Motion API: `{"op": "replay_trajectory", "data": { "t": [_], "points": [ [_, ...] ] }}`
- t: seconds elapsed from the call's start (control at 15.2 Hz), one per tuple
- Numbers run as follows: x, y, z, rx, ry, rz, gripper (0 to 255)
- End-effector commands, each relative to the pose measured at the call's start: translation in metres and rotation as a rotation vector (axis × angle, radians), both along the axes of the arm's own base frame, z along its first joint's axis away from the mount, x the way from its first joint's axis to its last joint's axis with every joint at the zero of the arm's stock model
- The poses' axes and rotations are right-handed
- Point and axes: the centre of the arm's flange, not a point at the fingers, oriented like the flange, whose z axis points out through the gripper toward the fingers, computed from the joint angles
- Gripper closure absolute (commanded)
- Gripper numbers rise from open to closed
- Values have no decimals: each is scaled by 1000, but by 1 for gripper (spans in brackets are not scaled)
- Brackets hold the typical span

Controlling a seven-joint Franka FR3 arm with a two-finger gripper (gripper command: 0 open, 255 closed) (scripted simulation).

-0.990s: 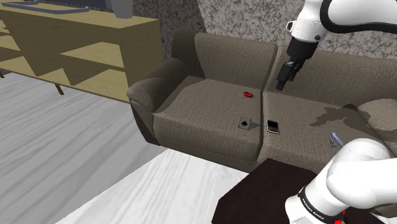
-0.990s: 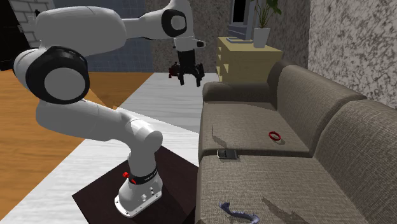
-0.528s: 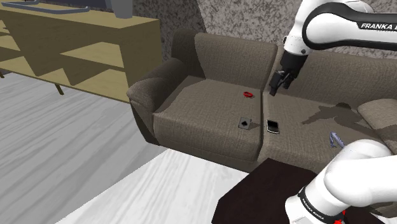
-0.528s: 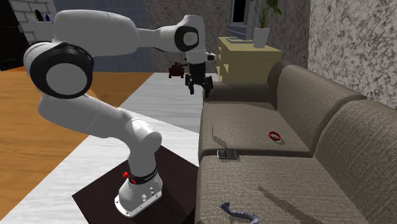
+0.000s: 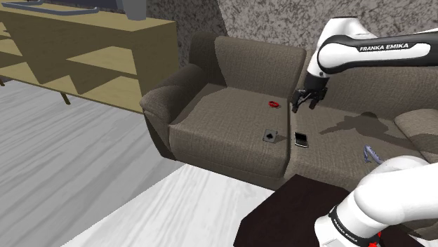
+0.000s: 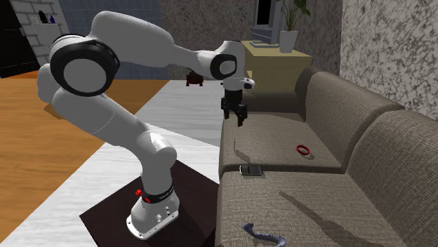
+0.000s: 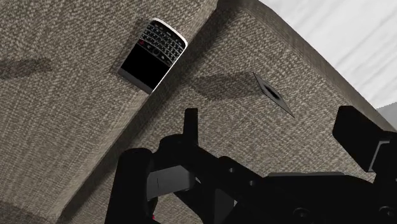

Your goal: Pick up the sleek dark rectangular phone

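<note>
Dark rectangular phone with a pale metal rim and a tiny keypad [image 7: 153,54] lies flat on the seat of the brown-grey fabric sofa [image 5: 231,67], just beside the seam between two seat cushions and toward the front edge. The black claw [image 5: 305,104] hangs above the seat nearer the front edge, apart from the phone, released, with nothing between its fingers.

The main risk, as I judge it, is the seam. A descent that lands off-centre could nudge the thin phone into the gap between the cushions, where the fingers could not get round it. The soft fabric may also give under the fingertips, so they close over the top of the phone rather than on its edges. If the claw is not turned to span the phone's narrow width, it may be too narrow to take it. A small dark flat square [image 5: 269,135] lies near on the neighbouring cushion and could be mistaken for the target.

White lettering on the arm's dark band [image 5: 385,48] reads "FRANKA EMIKA". The phone's keys are too small to read.
</note>
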Motion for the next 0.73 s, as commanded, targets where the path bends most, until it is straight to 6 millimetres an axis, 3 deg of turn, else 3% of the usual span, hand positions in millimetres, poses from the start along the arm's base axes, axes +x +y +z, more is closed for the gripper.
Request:
{"op": "replay_trajectory", "data": {
  "t": [0.0,0.66],
  "points": [
    [1,-18,-26,10,-2,-65,0],
    [3,-102,-133,65,-3,-379,0]
  ]
}}
